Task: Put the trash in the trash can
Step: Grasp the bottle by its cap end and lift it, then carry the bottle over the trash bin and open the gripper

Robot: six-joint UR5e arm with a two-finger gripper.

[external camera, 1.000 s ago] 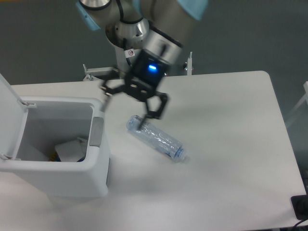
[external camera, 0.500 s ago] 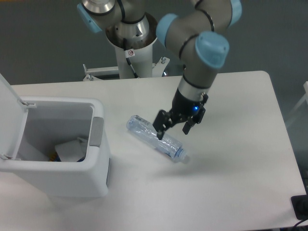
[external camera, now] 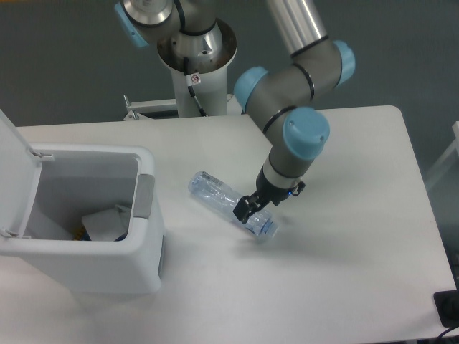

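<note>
On the table [external camera: 344, 143], my gripper [external camera: 252, 208] straddles the bottle [external camera: 222, 199]; grip unclear, crinkled plastic may slip.

Trash can [external camera: 93, 244] mouth open, lid [external camera: 13, 172] tilted back on left side, so top approach unobstructed. White wrapper [external camera: 106, 221] lies inside on bottom, room above it. Bare table [external camera: 344, 287] between can and bottle [external camera: 228, 203], nothing standing in that lane. Pincer [external camera: 252, 208] low at bottle's cap end. Arm base [external camera: 195, 79] at table's rear edge, behind bottle.
</note>
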